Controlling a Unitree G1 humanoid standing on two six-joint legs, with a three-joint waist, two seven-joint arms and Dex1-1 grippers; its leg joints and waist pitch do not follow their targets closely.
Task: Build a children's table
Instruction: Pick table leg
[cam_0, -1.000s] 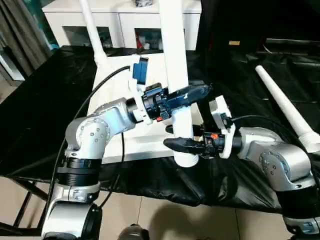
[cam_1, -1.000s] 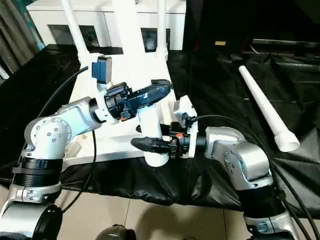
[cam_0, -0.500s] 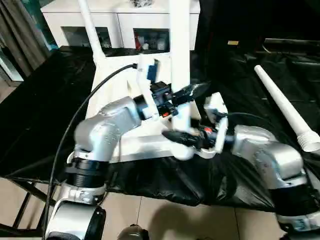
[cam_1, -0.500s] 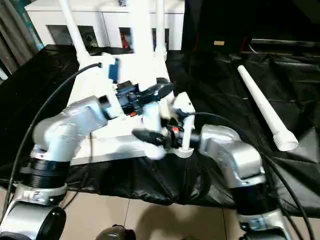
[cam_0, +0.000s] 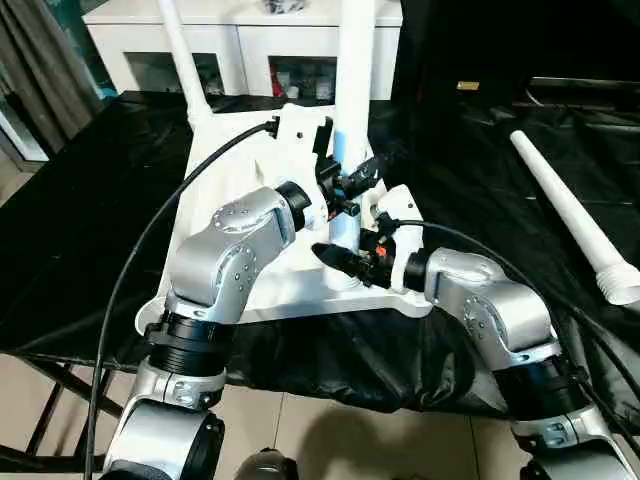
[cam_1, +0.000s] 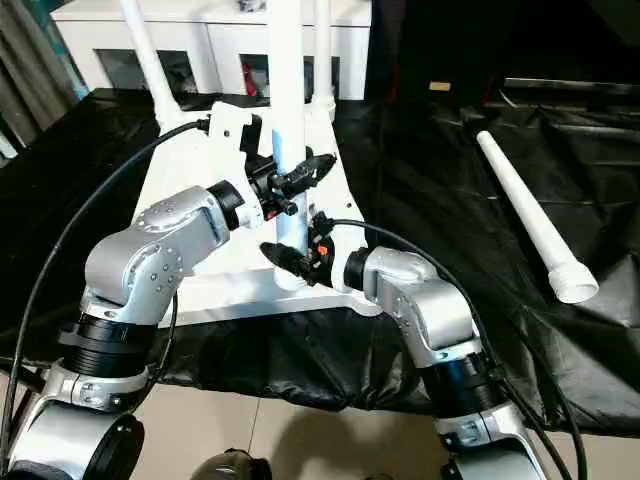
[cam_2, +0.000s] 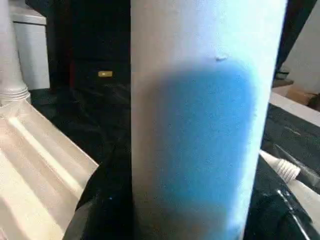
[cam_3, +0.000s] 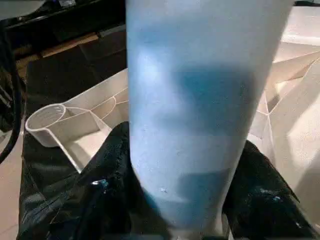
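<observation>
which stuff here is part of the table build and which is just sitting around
Part of the job:
- white table top, lying underside up
- leg held upright by both tools
- two legs already standing at the far corners
- spare leg lying on the black cloth

Just lying about:
- white cabinet behind
- black-draped table

A white plastic rectangular tabletop (cam_0: 250, 290) lies ribbed underside up on black cloth, two long white tubular legs (cam_0: 356, 60) standing upright in its corner sockets and a third held upright by both grippers. A fourth leg (cam_0: 570, 215) lies apart, flared end nearest.
</observation>
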